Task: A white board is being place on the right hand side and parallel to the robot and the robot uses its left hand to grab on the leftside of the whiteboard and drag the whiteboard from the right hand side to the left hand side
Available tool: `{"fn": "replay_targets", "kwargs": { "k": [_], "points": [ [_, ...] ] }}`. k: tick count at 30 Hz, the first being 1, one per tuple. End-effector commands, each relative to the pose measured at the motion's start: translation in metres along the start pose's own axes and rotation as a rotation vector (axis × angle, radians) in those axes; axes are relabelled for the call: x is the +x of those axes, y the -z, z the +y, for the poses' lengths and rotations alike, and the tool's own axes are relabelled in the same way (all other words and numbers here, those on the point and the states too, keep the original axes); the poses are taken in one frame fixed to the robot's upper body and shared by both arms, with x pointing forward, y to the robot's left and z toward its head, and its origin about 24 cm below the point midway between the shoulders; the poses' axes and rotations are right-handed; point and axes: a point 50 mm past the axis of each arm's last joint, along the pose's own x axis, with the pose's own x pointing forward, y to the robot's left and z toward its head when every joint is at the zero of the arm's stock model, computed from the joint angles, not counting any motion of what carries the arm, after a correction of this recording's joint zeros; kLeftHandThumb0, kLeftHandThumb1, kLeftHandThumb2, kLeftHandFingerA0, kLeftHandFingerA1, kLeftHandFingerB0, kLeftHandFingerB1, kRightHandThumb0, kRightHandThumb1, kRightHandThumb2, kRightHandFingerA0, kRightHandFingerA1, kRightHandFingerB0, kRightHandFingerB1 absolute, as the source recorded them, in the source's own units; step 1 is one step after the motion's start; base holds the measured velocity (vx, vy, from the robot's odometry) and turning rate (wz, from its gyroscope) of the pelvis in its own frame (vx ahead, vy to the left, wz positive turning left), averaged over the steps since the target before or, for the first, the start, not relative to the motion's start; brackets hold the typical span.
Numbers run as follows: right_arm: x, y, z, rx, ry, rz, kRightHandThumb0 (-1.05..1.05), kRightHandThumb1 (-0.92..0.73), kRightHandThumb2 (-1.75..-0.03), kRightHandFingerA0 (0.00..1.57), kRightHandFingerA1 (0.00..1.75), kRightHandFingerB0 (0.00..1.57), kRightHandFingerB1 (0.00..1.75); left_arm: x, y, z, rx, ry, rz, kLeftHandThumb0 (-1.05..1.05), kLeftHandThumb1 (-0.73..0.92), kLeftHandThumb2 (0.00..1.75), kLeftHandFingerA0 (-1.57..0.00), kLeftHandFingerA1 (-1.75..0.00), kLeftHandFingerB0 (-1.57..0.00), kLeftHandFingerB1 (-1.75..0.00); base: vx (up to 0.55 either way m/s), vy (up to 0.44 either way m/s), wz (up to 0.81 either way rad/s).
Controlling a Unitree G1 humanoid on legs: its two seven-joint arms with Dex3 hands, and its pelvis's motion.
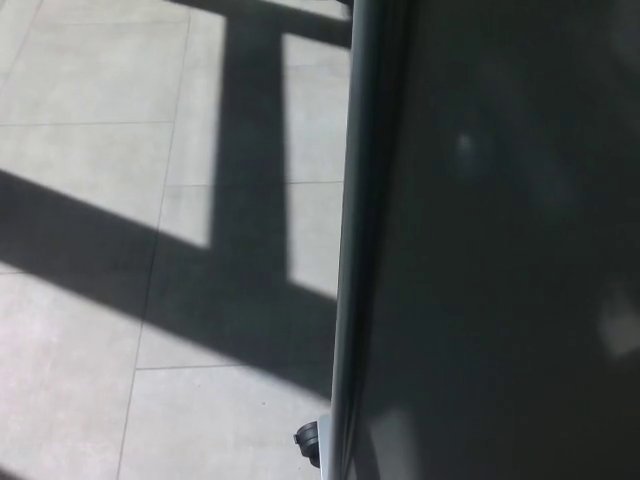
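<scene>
Hands out of view, state unknown. Whiteboard [500, 250] fills frame right, edge upright; caster [307, 438] at base, floor [90, 200] left.

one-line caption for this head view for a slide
Whiteboard in shade fills the right, its edge frame beside sunlit floor tiles; no robot hand visible.
</scene>
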Motion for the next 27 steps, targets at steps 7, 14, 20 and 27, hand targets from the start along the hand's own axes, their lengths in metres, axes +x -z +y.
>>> {"fn": "replay_targets", "kwargs": {
  "k": [7,14,20,27],
  "points": [
    [-0.004,0.001,0.0,0.047,-0.029,-0.074,-0.4,-0.76,-0.76,0.84,0.89,0.47,0.83,0.02,-0.078,0.017,-0.16,0.087,-0.28,-0.28,0.51,0.99,0.0,-0.49,0.0,-0.47,0.0,0.0,0.0],
    [-0.015,0.01,-0.001,-0.134,0.123,-0.14,-0.47,-0.79,-0.71,0.88,1.03,0.39,0.87,0.013,-0.171,0.017,-0.087,0.182,-0.513,-0.37,0.35,0.81,-0.01,-0.45,0.0,-0.41,0.0,0.0,0.0],
    [-0.02,0.017,-0.008,-0.106,0.161,-0.121,-0.46,-0.83,-0.66,1.24,1.01,0.26,0.82,0.002,-0.217,0.004,0.035,0.23,-0.606,-0.39,0.53,0.59,-0.12,-0.34,-0.08,-0.22,0.0,0.0,0.0],
    [-0.019,0.018,-0.005,-0.173,0.169,-0.109,-0.49,-0.81,-0.68,1.03,0.89,0.19,0.81,-0.003,-0.261,-0.02,0.123,0.326,-0.662,-0.47,0.46,0.64,-0.07,-0.32,-0.05,-0.18,0.0,0.0,0.0]
  ]
}}
